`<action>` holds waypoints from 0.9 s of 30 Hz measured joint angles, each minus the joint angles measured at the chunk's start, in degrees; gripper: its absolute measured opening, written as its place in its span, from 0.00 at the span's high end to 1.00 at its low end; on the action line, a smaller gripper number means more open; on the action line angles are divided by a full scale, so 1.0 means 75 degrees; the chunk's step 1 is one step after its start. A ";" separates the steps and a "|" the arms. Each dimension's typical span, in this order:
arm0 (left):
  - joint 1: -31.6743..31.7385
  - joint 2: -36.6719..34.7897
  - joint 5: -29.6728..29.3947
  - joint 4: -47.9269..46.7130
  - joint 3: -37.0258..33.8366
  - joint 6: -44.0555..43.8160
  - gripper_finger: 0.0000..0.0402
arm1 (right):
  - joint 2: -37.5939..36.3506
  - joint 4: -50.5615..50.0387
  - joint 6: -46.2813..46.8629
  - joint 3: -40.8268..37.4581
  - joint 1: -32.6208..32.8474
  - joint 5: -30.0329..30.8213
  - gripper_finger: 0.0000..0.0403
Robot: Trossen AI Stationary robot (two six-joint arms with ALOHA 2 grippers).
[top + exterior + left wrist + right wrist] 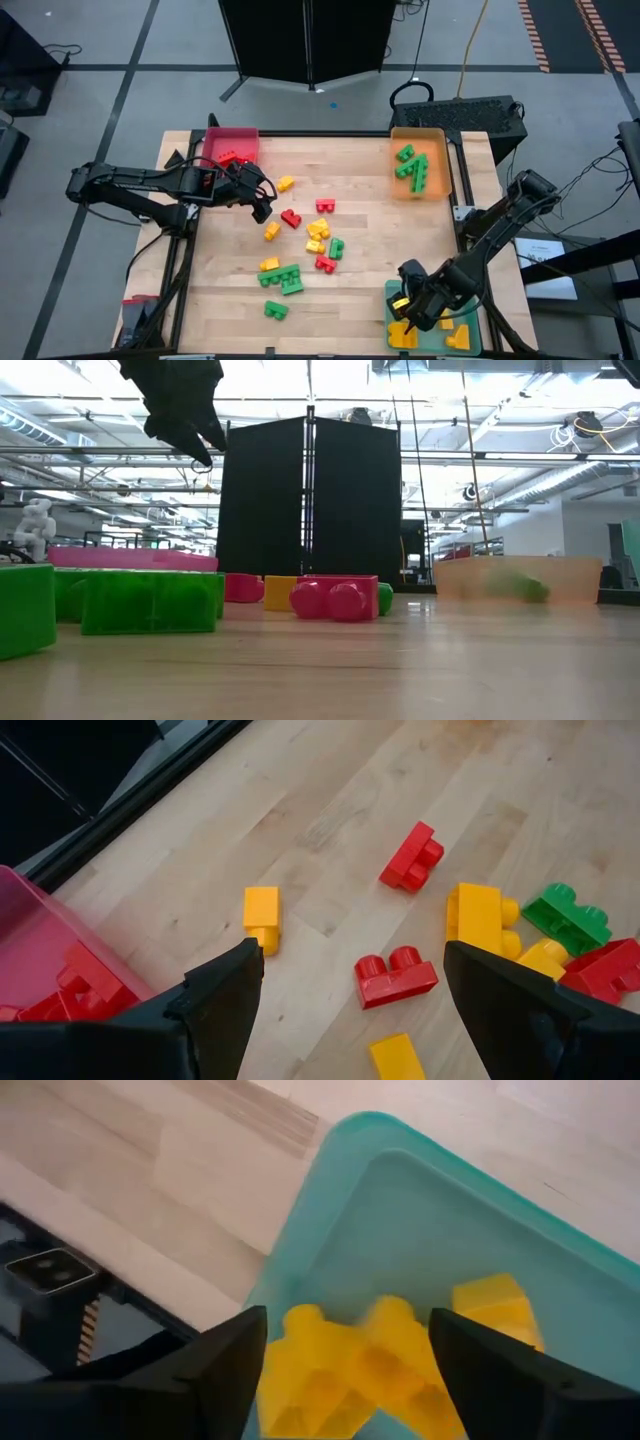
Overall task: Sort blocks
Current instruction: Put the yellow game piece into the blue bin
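Teal plastic marks the tray (392, 296) at the table's near right corner, and the right gripper (405, 300) hangs over it with its fingers spread apart; between them, in the right wrist view, a yellow brick (345, 1365) lies in the tray (420, 1210) with another yellow piece (497, 1308) just beside it, and whether the fingers touch the brick cannot be told. The left gripper (262, 205) is over the wooden table (360, 300) just in front of the red tray (232, 140), its fingers wide apart and holding nothing; its wrist view looks down on a red brick (396, 975) lying between the fingers, a small yellow brick (262, 915) beside the red tray (30, 935), and another red brick (413, 857) farther off. The red tray holds red bricks (229, 157), and the orange tray (418, 135) at the far right corner holds green bricks (413, 166). Loose bricks in all three colours lie scattered around the table's middle (318, 235), with a green one (275, 310) apart near the front edge.
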 joint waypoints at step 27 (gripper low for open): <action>-0.0003 0.0000 -0.0003 -0.0028 0.0000 -0.0009 0.23 | 0.1339 0.3465 -1.3830 0.1650 -0.5571 0.0347 0.34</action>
